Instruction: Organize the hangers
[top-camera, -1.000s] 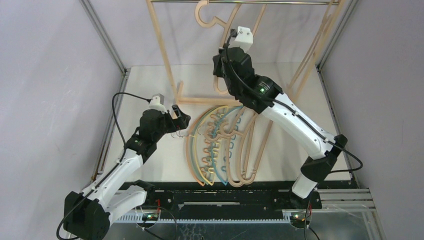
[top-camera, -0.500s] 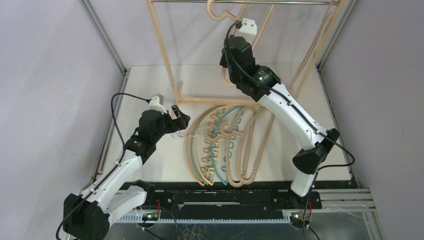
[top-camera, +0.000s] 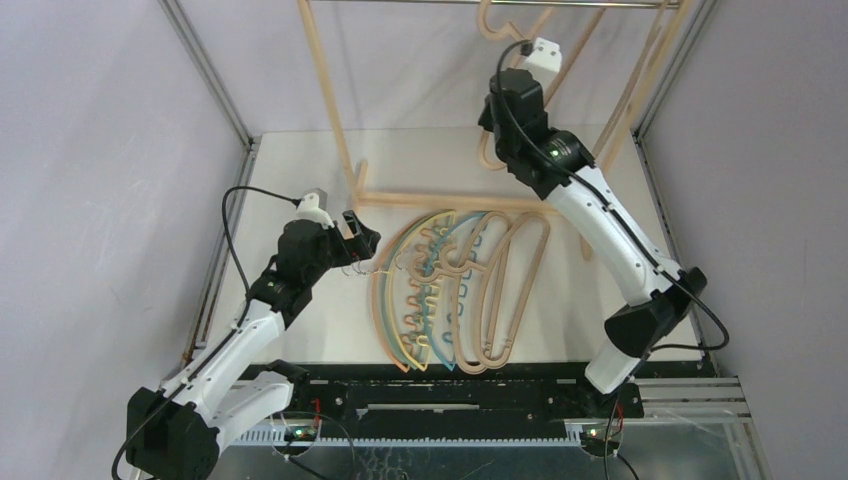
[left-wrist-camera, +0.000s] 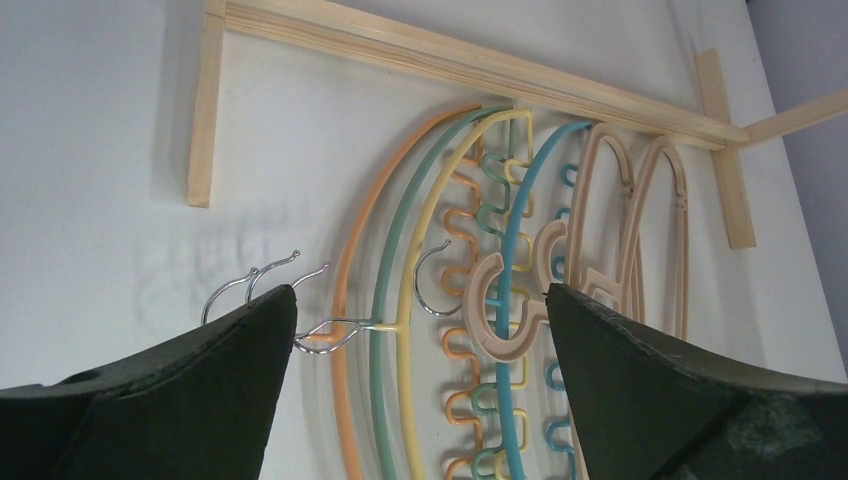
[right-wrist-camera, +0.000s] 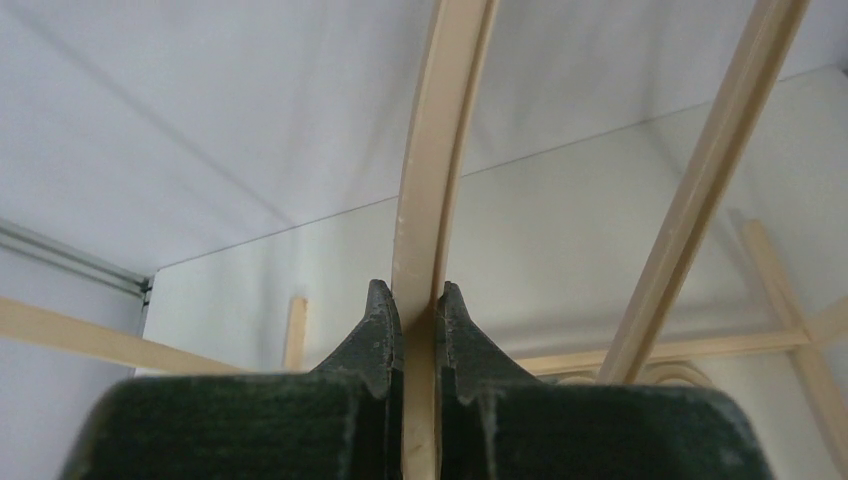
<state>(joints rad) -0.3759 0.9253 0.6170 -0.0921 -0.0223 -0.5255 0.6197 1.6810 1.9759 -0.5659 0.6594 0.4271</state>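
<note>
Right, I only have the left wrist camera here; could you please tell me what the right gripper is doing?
Observer: The right gripper is shut on a pale wooden hanger, pinching its thin edge.
Operator: Thank you. Where is that hanger at the moment?
Observer: From above, its hook is up at the metal bar of the rack, right of the middle. I cannot tell whether it is hooked over.
Operator: And is the right arm anywhere near my pile?
Observer: No, the right arm reaches up beyond the pile of hangers, which lies on the table.
</note>
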